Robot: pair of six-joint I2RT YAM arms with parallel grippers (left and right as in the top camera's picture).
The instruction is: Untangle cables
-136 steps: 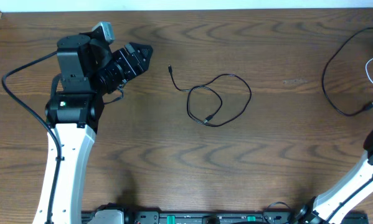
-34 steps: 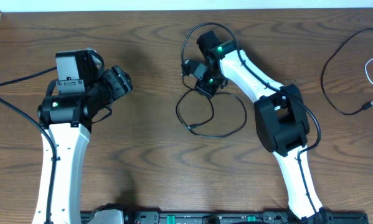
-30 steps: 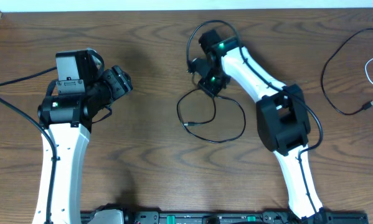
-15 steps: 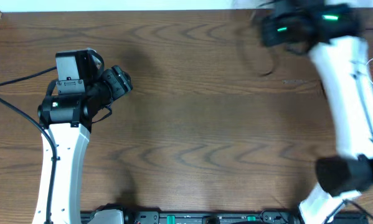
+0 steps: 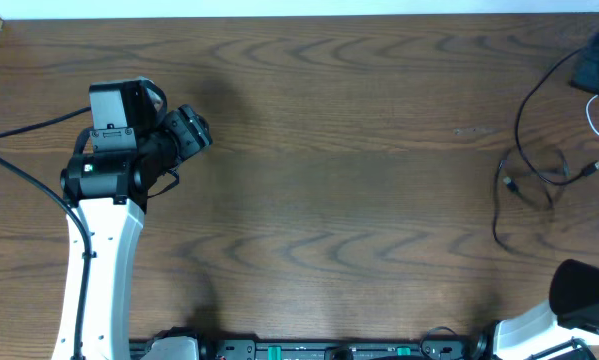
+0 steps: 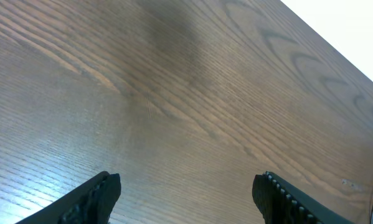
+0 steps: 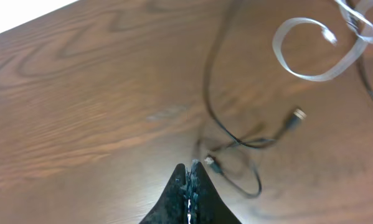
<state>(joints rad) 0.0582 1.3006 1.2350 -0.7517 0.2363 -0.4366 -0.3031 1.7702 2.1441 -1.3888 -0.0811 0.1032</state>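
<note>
The looped black cable (image 5: 506, 182) that lay mid-table under the right arm a second ago now sits far over at the right edge. It is sprawled loosely, just beside the longer black cable (image 5: 520, 125) and close to the white cable (image 5: 591, 112). The right gripper (image 7: 191, 171) has swung out there with it. Its fingers are pressed together above the cable's plug, and whether any cord is pinched between them cannot be told. The left gripper (image 6: 186, 182) has moved lower and sideways and hangs at the left over the wooden table (image 5: 359, 200), spread wide and holding nothing.
</note>
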